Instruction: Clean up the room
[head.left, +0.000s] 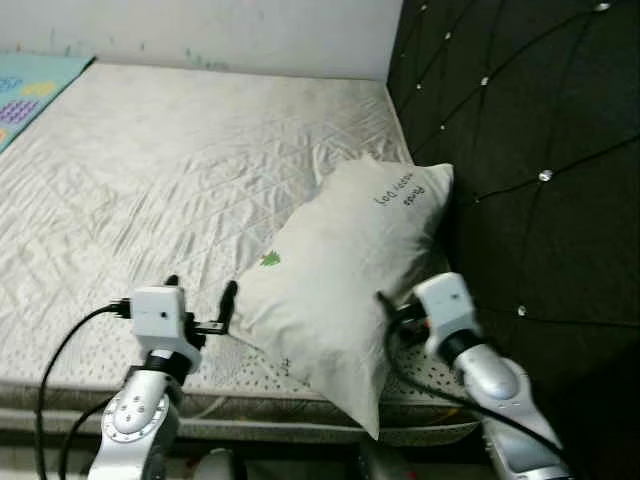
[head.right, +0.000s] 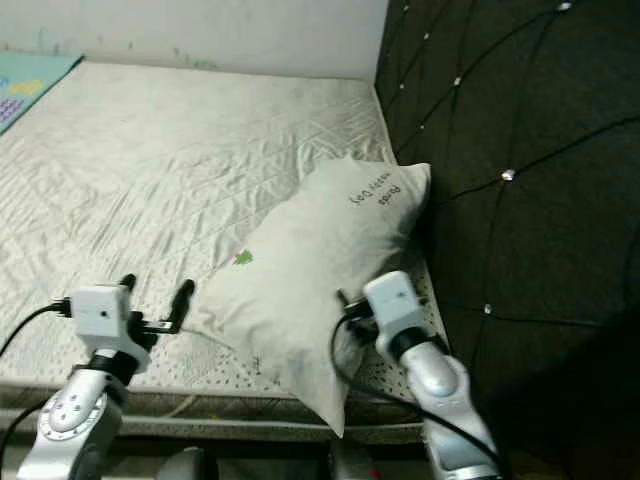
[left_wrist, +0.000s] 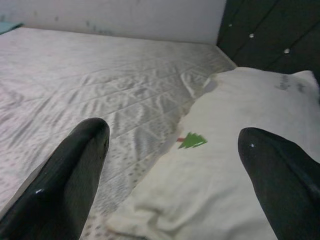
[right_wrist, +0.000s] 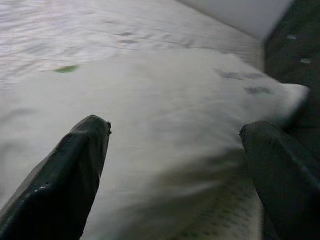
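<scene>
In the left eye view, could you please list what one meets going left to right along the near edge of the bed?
Left gripper → pillow → right gripper → headboard.

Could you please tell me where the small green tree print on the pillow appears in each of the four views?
Left eye view: green tree print, centre, on the pillow.
Right eye view: left of centre.
Left wrist view: centre, between the open fingers.
Right wrist view: blurred green mark, upper left.
Shared landmark: dark tufted headboard.
</scene>
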